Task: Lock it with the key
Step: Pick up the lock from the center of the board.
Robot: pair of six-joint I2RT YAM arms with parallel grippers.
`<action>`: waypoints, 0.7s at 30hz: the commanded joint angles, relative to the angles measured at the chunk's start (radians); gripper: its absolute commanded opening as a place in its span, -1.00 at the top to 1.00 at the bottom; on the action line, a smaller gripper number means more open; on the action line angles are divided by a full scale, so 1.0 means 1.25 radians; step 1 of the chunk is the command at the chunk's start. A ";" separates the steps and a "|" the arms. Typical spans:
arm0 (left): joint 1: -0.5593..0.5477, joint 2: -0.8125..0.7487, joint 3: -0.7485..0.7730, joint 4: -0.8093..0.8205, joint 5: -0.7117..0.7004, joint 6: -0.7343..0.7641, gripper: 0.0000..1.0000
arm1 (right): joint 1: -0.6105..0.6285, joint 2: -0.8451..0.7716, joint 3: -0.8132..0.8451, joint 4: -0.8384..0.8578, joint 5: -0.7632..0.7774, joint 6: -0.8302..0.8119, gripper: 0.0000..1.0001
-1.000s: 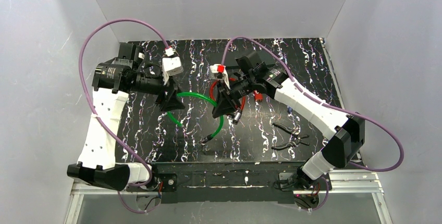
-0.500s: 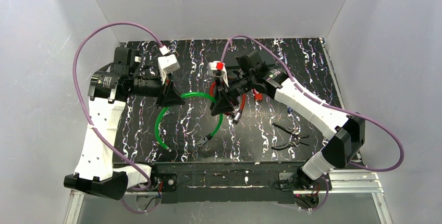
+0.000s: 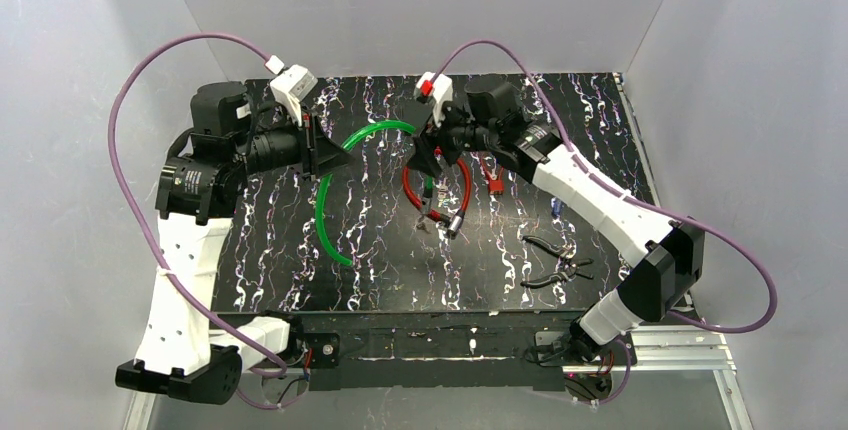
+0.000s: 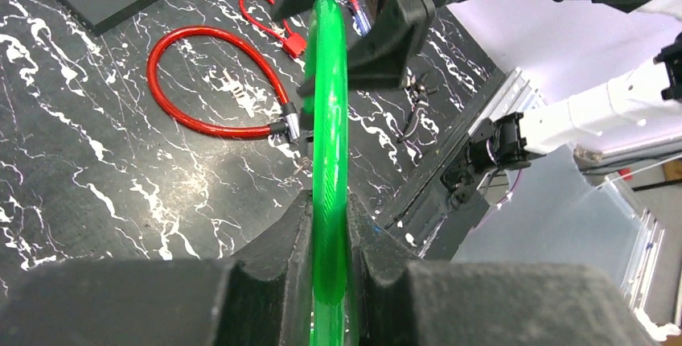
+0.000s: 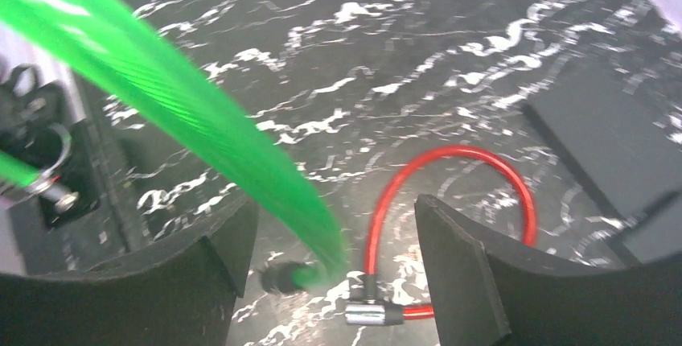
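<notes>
The left gripper (image 4: 328,237) is clamping the green cable (image 4: 328,121), its end lying at six o'clock between the right gripper's (image 5: 331,237) parted jaws.

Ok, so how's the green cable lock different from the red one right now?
The green cable lock is held up, clamped in the left gripper. The red cable lock lies flat on the table. The green one is an open arc with a free end, while the red one looks like a closed loop. Both are glossy coated cables.
</notes>
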 commanded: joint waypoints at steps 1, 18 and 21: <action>0.000 -0.012 0.037 0.051 -0.023 -0.091 1.00 | -0.033 -0.024 -0.011 0.085 0.125 0.040 -0.54; 0.000 -0.043 0.010 0.082 -0.044 -0.163 1.00 | -0.035 -0.021 -0.103 0.207 0.128 0.093 0.71; -0.001 -0.058 -0.033 0.097 -0.047 -0.152 1.00 | -0.036 -0.023 -0.092 0.216 0.134 0.109 0.97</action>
